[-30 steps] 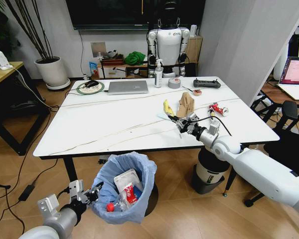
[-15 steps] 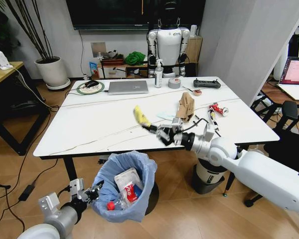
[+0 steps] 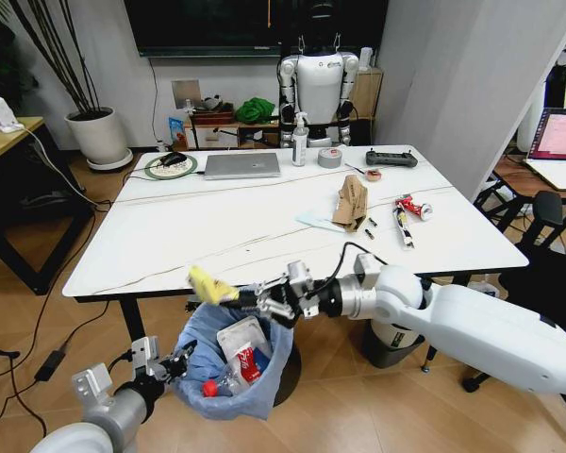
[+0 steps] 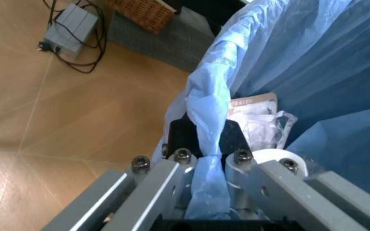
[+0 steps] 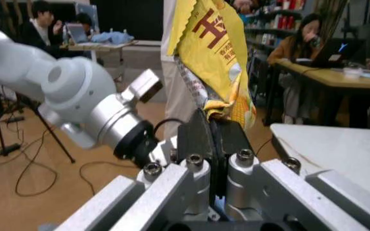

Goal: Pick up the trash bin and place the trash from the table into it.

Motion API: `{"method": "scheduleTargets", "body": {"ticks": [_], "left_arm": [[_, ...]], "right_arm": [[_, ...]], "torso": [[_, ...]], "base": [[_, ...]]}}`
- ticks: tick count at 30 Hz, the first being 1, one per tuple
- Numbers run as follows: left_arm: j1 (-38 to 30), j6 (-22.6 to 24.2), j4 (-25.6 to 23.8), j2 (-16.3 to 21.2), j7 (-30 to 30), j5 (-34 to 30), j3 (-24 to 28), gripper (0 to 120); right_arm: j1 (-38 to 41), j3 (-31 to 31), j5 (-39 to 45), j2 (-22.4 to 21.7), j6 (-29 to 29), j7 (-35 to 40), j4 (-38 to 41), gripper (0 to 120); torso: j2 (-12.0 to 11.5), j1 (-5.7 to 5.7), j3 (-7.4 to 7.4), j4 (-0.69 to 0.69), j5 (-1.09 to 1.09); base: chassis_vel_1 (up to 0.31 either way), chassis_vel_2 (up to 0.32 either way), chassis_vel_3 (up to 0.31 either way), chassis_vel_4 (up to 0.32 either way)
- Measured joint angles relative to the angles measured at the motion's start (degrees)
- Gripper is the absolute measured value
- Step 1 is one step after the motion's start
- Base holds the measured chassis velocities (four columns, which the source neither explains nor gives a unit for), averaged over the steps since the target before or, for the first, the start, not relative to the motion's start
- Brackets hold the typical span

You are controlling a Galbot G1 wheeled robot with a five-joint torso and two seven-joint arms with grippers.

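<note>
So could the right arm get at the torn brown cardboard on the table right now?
Probably not yet: the right end effector is shut on the yellow scrap over the trash bin. The cardboard itself lies unobstructed on the table.

My right gripper (image 5: 211, 127): jaws pinched tight on lower corner of yellow wrapper (image 5: 217, 53). Wrapper stands up beyond my fingertips, red print on face. Left arm (image 5: 75, 103) off to one side of jaws. White table edge (image 5: 339, 149) on other side.
</note>
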Motion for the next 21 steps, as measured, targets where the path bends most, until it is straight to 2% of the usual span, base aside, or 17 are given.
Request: {"method": "scheduleTargets", "body": {"ticks": [12,21], "left_arm": [[-0.1,0.0,0.1,0.0,0.0,0.0,0.3,0],[-0.3,0.0,0.2,0.3,-0.1,-0.4,0.2,0]], "right_arm": [[0.6,0.1,-2.7,0.9,0.2,-1.6,-6.5,0],[-0.3,0.9,-4.4,0.7,1.0,-2.4,-8.0,0]], "torso": [[0.0,0.00,0.00,0.00,0.00],[0.0,0.00,0.00,-0.01,0.01]], "base": [[0.000,0.000,0.000,0.000],[0.000,0.000,0.000,0.000]]}}
